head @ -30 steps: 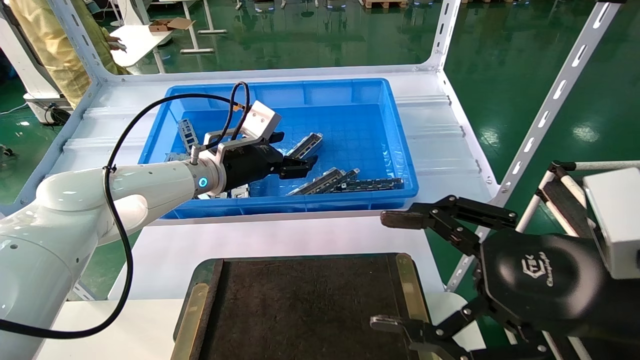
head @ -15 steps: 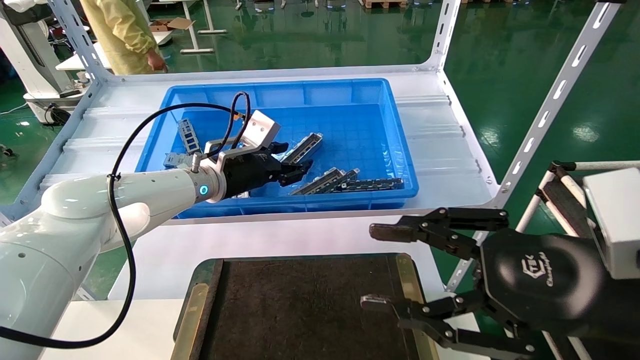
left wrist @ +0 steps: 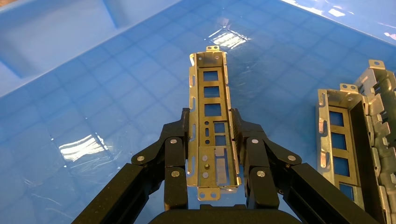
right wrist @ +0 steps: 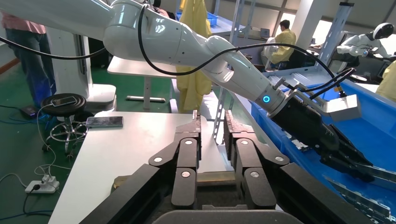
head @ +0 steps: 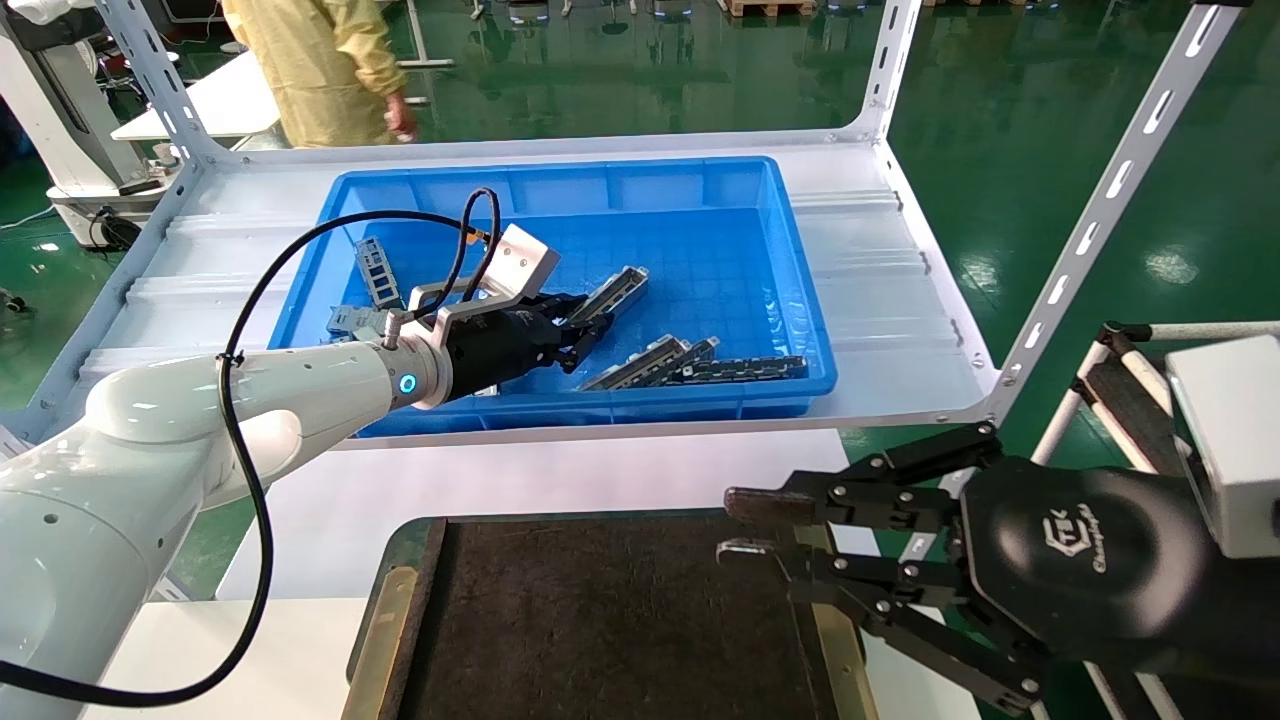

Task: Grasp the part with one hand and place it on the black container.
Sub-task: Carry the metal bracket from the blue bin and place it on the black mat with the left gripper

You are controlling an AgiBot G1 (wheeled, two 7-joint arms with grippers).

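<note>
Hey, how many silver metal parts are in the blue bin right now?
At least 6 visible: the part in the left gripper, three bars close together near the front wall, two by the left wall. The arm may hide more.

The left claw reaches into the blue bin, its fingers closed against the near end of the part, which extends beyond the fingertips. Further metal parts and a dark chain-like strip lie just beside this claw. The right claw sits at the edge of the black container, fingers almost together, gripping nothing.
</note>
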